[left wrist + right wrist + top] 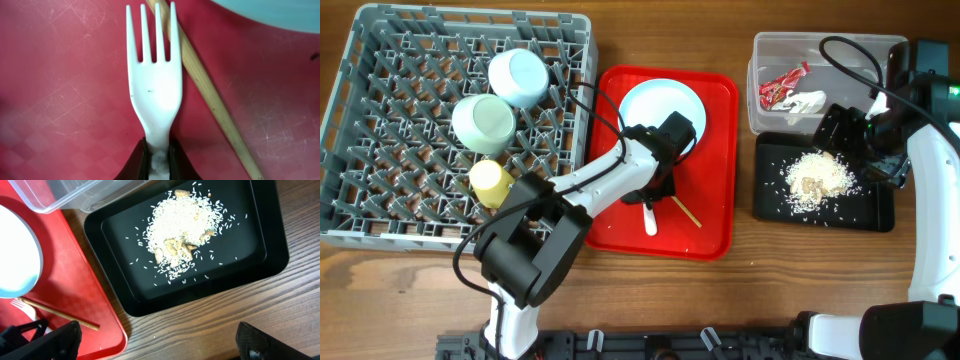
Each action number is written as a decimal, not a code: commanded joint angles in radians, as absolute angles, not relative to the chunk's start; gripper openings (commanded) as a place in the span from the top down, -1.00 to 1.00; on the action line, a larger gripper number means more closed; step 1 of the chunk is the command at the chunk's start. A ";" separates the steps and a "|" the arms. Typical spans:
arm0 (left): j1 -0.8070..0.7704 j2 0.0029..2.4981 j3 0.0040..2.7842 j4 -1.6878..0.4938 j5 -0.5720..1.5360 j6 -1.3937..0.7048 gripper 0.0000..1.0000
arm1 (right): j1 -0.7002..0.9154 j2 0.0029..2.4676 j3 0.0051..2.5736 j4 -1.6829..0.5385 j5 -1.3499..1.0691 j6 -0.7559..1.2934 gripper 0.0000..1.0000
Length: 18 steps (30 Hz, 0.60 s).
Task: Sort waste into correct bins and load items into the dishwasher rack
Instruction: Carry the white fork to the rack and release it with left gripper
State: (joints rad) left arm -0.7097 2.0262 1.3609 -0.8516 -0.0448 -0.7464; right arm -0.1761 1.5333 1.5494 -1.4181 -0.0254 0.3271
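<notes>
My left gripper (159, 160) is shut on the handle of the white plastic fork (152, 85), which lies on the red tray (715, 230) next to a wooden chopstick (210, 95); the fork (649, 218) and the chopstick (687, 212) also show in the overhead view. The white plate (655, 110) sits on the red tray behind them. My right gripper (157, 342) is open and empty above the black tray (270, 255) holding rice scraps (182, 227). The clear tub (770, 55) holds the red-and-white wrapper (782, 88) and the white napkin (807, 103). The light blue bowl (519, 76), the pale green bowl (485, 122) and the yellow cup (490, 182) sit in the grey rack (380, 150).
The red tray lies between the rack and the bins. Bare wooden table (225, 315) runs along the front. The right arm's cable (850, 60) loops over the clear tub.
</notes>
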 commanded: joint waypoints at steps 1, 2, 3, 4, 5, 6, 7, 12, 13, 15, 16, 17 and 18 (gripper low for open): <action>-0.715 2.062 1.356 -0.830 -0.055 -0.741 0.92 | -0.178 1.513 1.560 -1.422 -0.039 0.315 -0.99; -0.715 2.059 1.356 -0.831 -0.059 -0.741 0.92 | -0.178 1.513 1.560 -1.422 -0.039 0.315 -1.00; -0.715 2.056 1.356 -0.831 -0.061 -0.741 0.92 | -0.178 1.513 1.560 -1.422 -0.039 0.315 -1.00; -0.715 2.052 1.356 -0.831 -0.062 -0.741 0.92 | -0.178 1.513 1.560 -1.422 -0.039 0.315 -1.00; -0.715 2.044 1.356 -0.831 -0.062 -0.741 0.92 | -0.178 1.513 1.560 -1.422 -0.039 0.315 -1.00; -0.715 2.036 1.356 -0.834 -0.063 -0.741 0.92 | -0.178 1.513 1.560 -1.423 -0.039 0.315 -1.00; -0.715 2.024 1.356 -0.837 -0.070 -0.741 0.92 | -0.178 1.513 1.560 -1.423 -0.039 0.315 -0.99; -0.715 1.938 1.356 -0.874 -0.169 -0.736 0.92 | -0.178 1.513 1.560 -1.423 -0.039 0.315 -0.99; -0.714 1.913 1.356 -0.881 -0.184 -0.723 0.92 | -0.178 1.513 1.560 -1.423 -0.039 0.315 -1.00; -0.706 1.860 1.356 -0.885 -0.185 -0.643 0.92 | -0.178 1.513 1.560 -1.423 -0.039 0.315 -1.00; -0.699 1.838 1.356 -0.889 -0.185 -0.620 0.92 | -0.178 1.513 1.560 -1.423 -0.039 0.315 -0.99; -0.682 1.796 1.356 -0.896 -0.184 -0.572 0.92 | -0.178 1.513 1.559 -1.423 -0.039 0.314 -1.00; -0.667 1.768 1.356 -0.901 -0.184 -0.536 0.92 | -0.178 1.513 1.560 -1.423 -0.039 0.315 -1.00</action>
State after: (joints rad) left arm -0.7074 1.9102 1.3586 -0.8867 -0.1368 -0.6868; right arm -0.1761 1.5333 1.5494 -1.4212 -0.0254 0.3271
